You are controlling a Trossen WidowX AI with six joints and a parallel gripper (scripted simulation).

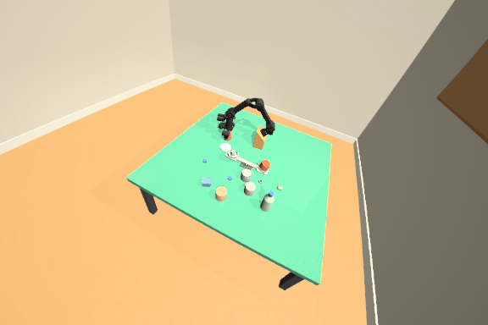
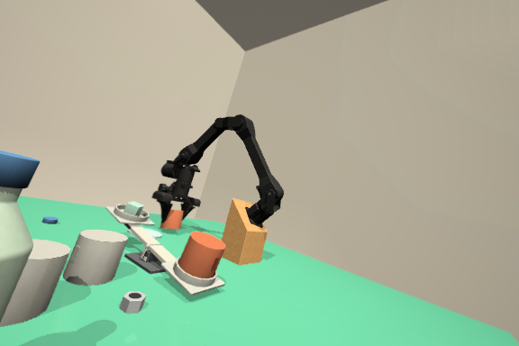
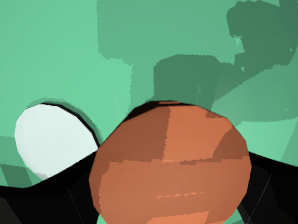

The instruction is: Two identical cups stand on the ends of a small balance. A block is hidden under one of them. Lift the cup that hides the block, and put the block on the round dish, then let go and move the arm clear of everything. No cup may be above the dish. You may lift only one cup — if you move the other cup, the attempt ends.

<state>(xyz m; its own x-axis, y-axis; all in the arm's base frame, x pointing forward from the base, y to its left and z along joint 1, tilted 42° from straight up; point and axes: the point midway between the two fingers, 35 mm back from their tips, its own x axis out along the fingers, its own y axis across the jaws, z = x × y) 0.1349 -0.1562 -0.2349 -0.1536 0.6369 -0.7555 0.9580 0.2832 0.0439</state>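
My gripper [image 1: 227, 135] [image 2: 175, 218] [image 3: 162, 149] is shut on an orange-red cup [image 1: 229, 137] [image 2: 172, 222] [image 3: 172, 150], upright, low at or just over the table beyond the dish; contact with the table cannot be told. The pale round dish [image 1: 224, 146] [image 2: 155, 233] [image 3: 55, 142] lies beside it, with no cup above. A pale green block [image 1: 233, 153] [image 2: 134, 208] sits uncovered in the ring on the raised end of the balance [image 1: 246, 161] [image 2: 164, 254]. The identical second cup [image 1: 265, 165] [image 2: 203, 255] stands tilted on the lowered end.
An orange wedge-shaped block [image 1: 258, 140] [image 2: 243, 245] stands near the arm's base. Grey cylinders [image 1: 246, 175] [image 2: 96, 258], a bottle [image 1: 267, 202] [image 2: 11, 245], a hex nut [image 1: 260, 181] [image 2: 132, 304], a tan cylinder [image 1: 221, 194] and a blue box [image 1: 206, 182] stand on the balance's other side.
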